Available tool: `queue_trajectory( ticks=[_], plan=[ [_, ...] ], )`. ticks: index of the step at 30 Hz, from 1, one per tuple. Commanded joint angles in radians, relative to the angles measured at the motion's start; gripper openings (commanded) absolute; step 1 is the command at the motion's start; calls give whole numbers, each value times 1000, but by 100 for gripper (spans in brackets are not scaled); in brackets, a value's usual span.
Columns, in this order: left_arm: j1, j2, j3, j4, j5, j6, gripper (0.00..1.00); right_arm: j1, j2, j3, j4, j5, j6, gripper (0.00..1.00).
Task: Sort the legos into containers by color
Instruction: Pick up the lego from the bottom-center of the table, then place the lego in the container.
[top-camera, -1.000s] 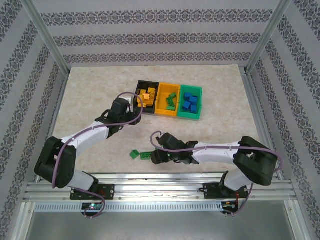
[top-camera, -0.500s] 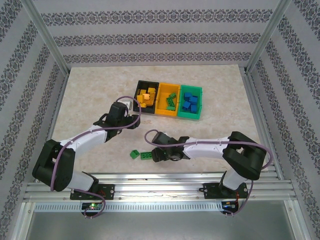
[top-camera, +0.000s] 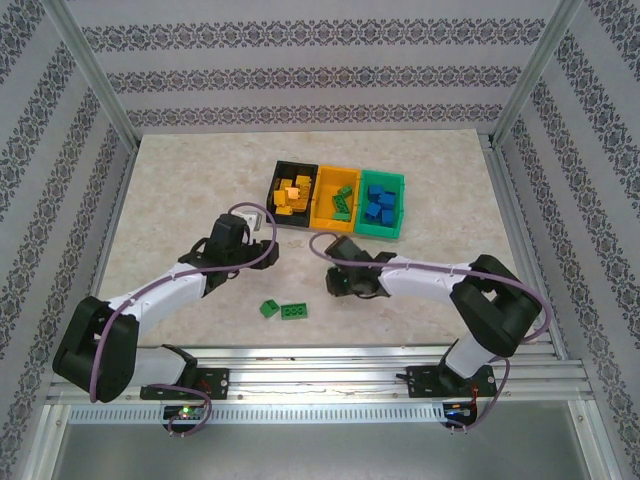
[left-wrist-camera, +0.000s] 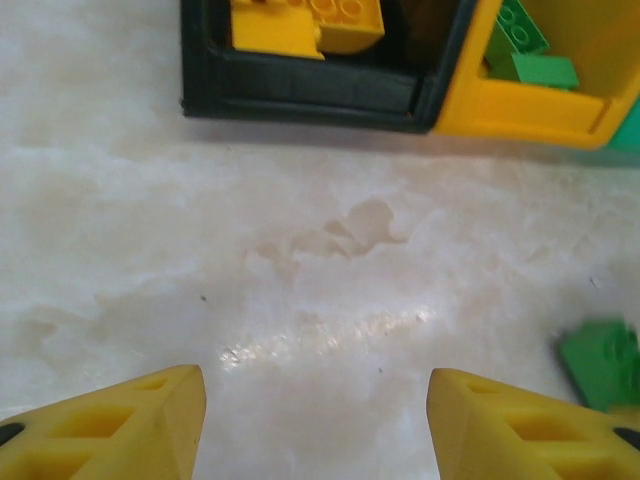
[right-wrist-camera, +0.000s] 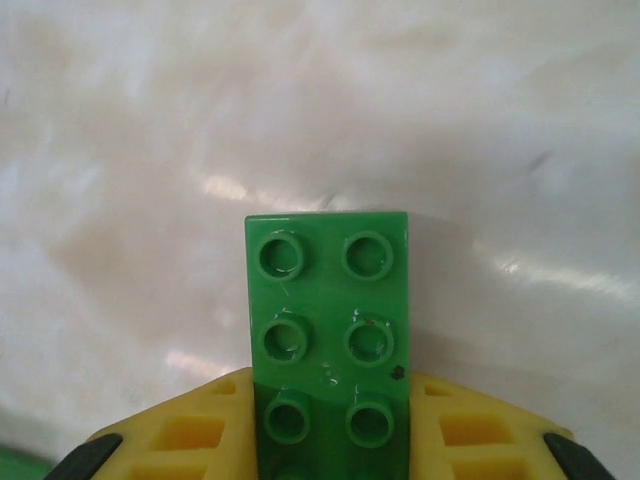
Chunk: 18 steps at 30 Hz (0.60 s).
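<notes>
Gripping a green brick (right-wrist-camera: 327, 330) by one end, the right pincer (top-camera: 340, 283) is hovering over the surface's middle. The brick is likely going into the yellow-orange bin (top-camera: 335, 227), where other greens are lying. The left pincer (left-wrist-camera: 315, 400) is partly open and empty near the black bin (left-wrist-camera: 300, 90).

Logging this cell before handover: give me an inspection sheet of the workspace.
Surface: marbled table, faint stain.
Job's things: black bin holds yellow bricks; yellow bin holds green bricks; green bin holds blue bricks; two loose green bricks on the table.
Clutter: nothing seen.
Grippers: left gripper open, empty; right gripper shut on held green brick.
Cables: purple cables looped along both arms.
Surroundings: patterned walls, aluminium frame.
</notes>
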Motion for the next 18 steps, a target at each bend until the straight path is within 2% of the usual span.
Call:
queue_trajectory(
  ticks=[1,5,7,11,13,18],
  plan=[
    [12,-17,-24,-23,115,-16,61,-83,-27,109,68,-28,-110,23],
    [12,-18,-49,-19,244,-21,62,-191,46,267,92,-55,-172,24],
    [11,-8,-46,-38,288,-22,67,-239,96,349,102,-84,-178,24],
    [1,-10,-45,-62,367,-33,70,-302,225,523,89,-124,-198,27],
    [-13,-19,-44,-81,374,-33,71,-323,281,582,87,-147,-201,30],
    [-84,-26,-11,-177,324,3,75,-348,359,651,70,-197,-209,46]
  ],
)
